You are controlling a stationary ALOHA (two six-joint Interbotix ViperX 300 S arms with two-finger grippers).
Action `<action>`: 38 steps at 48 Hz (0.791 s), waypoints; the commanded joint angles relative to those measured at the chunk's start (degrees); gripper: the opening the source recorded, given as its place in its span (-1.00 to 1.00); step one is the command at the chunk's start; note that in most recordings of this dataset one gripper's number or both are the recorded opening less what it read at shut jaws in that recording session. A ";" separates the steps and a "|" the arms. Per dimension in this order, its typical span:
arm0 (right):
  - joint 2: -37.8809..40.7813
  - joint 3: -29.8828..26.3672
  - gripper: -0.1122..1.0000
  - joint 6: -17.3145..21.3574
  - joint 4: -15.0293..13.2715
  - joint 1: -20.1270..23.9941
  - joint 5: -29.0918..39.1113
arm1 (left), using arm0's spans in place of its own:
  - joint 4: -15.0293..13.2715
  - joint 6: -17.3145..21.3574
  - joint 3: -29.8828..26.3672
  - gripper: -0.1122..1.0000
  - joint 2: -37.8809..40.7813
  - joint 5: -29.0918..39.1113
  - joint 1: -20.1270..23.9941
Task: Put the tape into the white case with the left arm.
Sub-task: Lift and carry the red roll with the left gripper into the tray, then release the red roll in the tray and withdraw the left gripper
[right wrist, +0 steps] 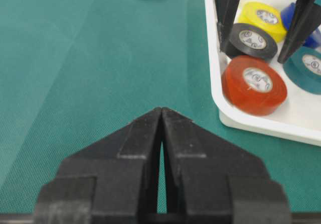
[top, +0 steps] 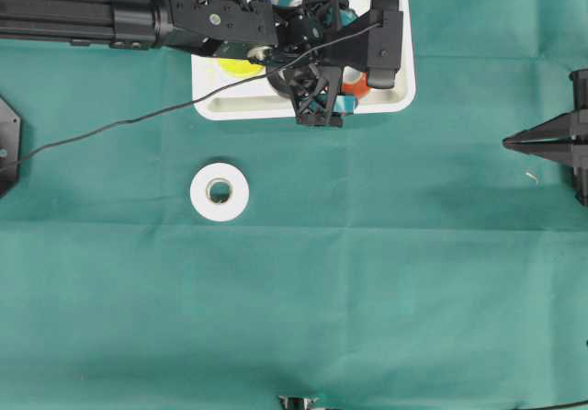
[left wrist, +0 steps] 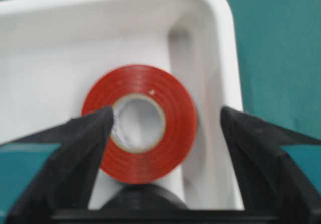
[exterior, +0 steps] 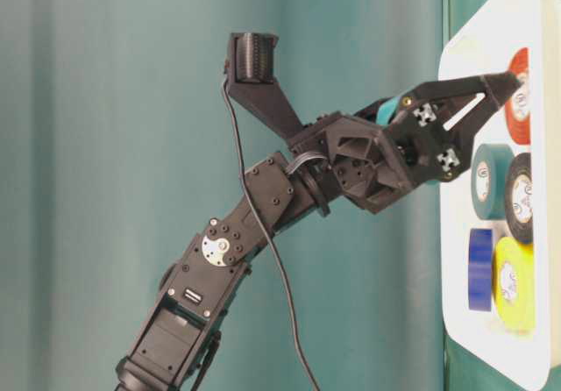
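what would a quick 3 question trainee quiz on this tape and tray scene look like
1. True or false: the red tape roll lies inside the white case.
2. Which roll is on the green cloth outside the case? A) yellow B) white C) blue
3. Fill in: the right claw is ____, while the left claw is open over the red roll.

Key:
1. True. It lies flat in a corner of the case.
2. B. The white tape roll lies alone on the cloth; the yellow roll and blue roll are in the case.
3. Shut. Its fingers meet at the tips.
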 commanded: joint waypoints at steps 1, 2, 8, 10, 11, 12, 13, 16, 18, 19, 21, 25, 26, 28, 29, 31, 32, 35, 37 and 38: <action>0.35 0.18 -0.96 0.00 -0.44 -0.09 -0.44 | 0.00 -0.09 -1.14 0.61 -2.81 -0.88 -0.35; 0.35 0.18 -0.96 0.00 -0.35 -0.09 -0.44 | 0.09 -0.09 -1.23 0.58 -2.99 -0.97 -0.35; 0.35 0.26 -0.96 0.00 -0.44 -0.09 -0.44 | 0.00 -0.09 -1.14 0.57 -3.60 -1.14 -0.70; 0.35 0.18 -0.96 0.00 -0.35 -0.09 -0.44 | 0.09 -0.18 -1.14 0.57 -3.87 -1.05 -0.97; 0.35 0.26 -0.96 0.00 -0.35 -0.09 -0.44 | 0.00 -0.18 -1.05 0.56 -4.04 -1.14 -1.05; 0.35 0.26 -0.96 0.00 -0.35 -0.09 -0.44 | 0.00 -0.18 -0.88 0.56 -4.22 -1.05 -1.23; 0.35 0.18 -0.96 0.00 -0.35 -0.09 -0.44 | 0.00 -0.18 -0.79 0.56 -4.39 -1.05 -1.41; 0.35 0.26 -0.96 0.00 -0.35 -0.09 -0.44 | 0.00 -0.18 -0.26 0.55 -5.01 -1.05 -2.11; 0.35 0.26 -0.97 0.00 -0.35 -0.09 -0.44 | 0.00 -0.18 0.18 0.55 -5.54 -1.14 -2.64; 0.35 0.26 -0.96 0.00 -0.44 -0.09 -0.44 | 0.00 -0.18 0.53 0.55 -5.80 -1.14 -2.90; 0.35 0.18 -0.96 0.00 -0.44 -0.09 -0.44 | 0.00 -0.18 1.14 0.55 -6.42 -1.14 -3.43; 0.35 0.26 -0.96 0.00 -0.35 0.00 -0.44 | 0.00 -0.18 2.81 0.55 -7.82 -1.14 -4.48; 0.35 0.26 -0.96 0.00 -0.35 -0.09 -0.44 | 0.00 -0.18 3.25 0.55 -8.17 -1.05 -4.75; 0.35 0.18 -0.96 0.00 -0.44 -0.09 -0.44 | 0.00 -0.26 4.57 0.55 -9.23 -1.14 -5.45; 0.35 0.26 -0.96 0.00 -0.35 -0.09 -0.35 | -0.09 -0.26 5.10 0.54 -9.67 -1.14 -5.71; 0.35 0.26 -0.96 0.00 -0.35 -0.09 -0.44 | 0.00 -0.26 6.15 0.54 -10.55 -1.23 -6.33; 0.35 0.26 -0.96 0.00 -0.35 -0.09 -0.44 | 0.00 -0.26 6.68 0.54 -11.07 -1.23 -6.59; 0.35 0.26 -0.96 0.00 -0.35 -0.09 -0.44 | -0.09 -0.26 8.44 0.54 -12.48 -1.67 -7.47; 0.35 0.18 -0.96 0.00 -0.35 -0.09 -0.44 | -0.09 -0.26 9.67 0.54 -13.62 -2.20 -7.91; 0.35 0.18 -0.97 0.00 -0.44 -0.09 -0.44 | -0.09 -0.26 10.28 0.54 -14.15 -2.55 -8.17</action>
